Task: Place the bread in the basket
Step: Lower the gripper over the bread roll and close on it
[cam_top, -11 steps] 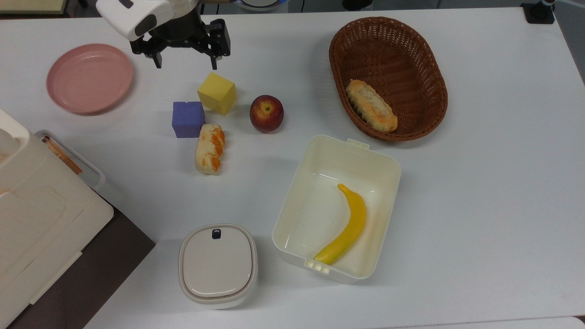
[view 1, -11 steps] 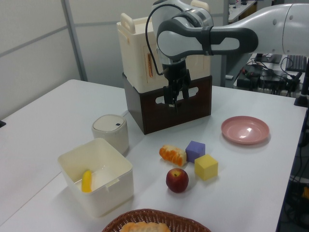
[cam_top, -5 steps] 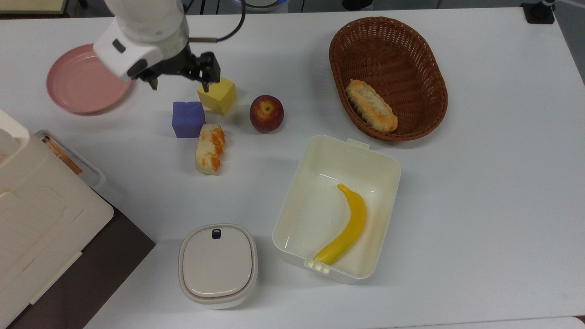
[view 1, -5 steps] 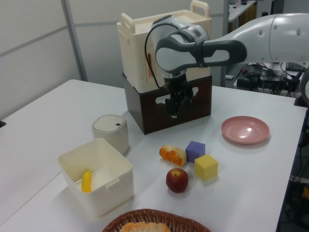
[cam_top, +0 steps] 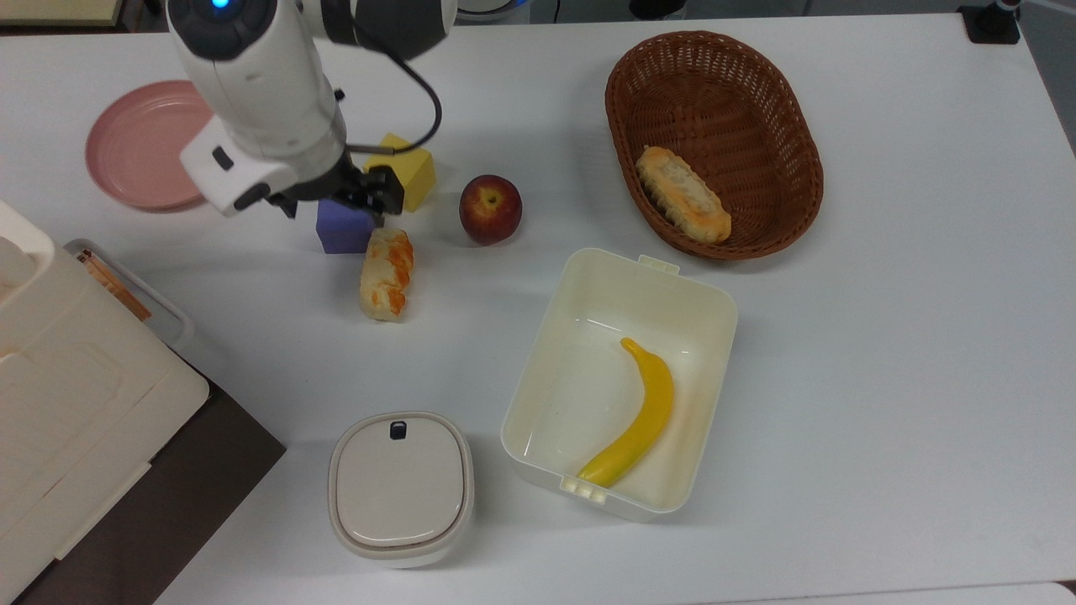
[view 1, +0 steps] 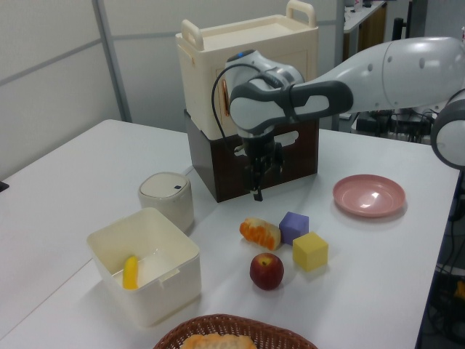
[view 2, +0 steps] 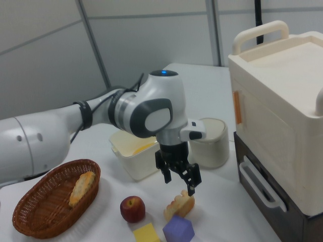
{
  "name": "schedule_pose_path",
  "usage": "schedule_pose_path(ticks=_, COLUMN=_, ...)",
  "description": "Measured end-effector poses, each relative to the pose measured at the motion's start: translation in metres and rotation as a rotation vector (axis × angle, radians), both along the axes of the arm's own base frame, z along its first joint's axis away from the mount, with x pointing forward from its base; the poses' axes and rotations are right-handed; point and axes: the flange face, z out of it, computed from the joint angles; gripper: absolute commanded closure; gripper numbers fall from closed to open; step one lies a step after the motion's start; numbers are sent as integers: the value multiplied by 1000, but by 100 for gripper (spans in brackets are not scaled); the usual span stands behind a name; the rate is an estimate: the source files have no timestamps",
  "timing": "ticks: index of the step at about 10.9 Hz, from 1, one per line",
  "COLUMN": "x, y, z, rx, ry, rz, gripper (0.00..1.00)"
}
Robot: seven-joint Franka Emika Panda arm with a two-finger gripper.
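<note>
While the gripper [view 2: 178, 183] hung above the table with its fingers spread apart and nothing between them, the bread [cam_top: 386, 273] lay on the white table [cam_top: 883, 353], touching the purple cube [cam_top: 340, 230] and near the apple [cam_top: 490, 208]. The basket [cam_top: 786, 126] stood well apart at the top view's right, with a longer loaf [cam_top: 683, 194] inside it.

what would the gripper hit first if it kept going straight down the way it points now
Probably the bread: the open gripper points down just above its end beside the purple block. Depth is unclear, so it might clip that block instead.
</note>
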Motion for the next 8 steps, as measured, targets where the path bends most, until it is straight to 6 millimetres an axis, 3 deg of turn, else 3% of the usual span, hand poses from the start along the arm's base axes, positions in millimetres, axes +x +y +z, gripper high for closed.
schedule_pose_path(ticks=7, x=16, y=13, z=-72, rx=3, ry=18, rz=-79, gripper=0)
schedule_pose_path(ticks=8, x=16, y=17, z=-78, rx=5, ry=27, rz=-75, gripper=17)
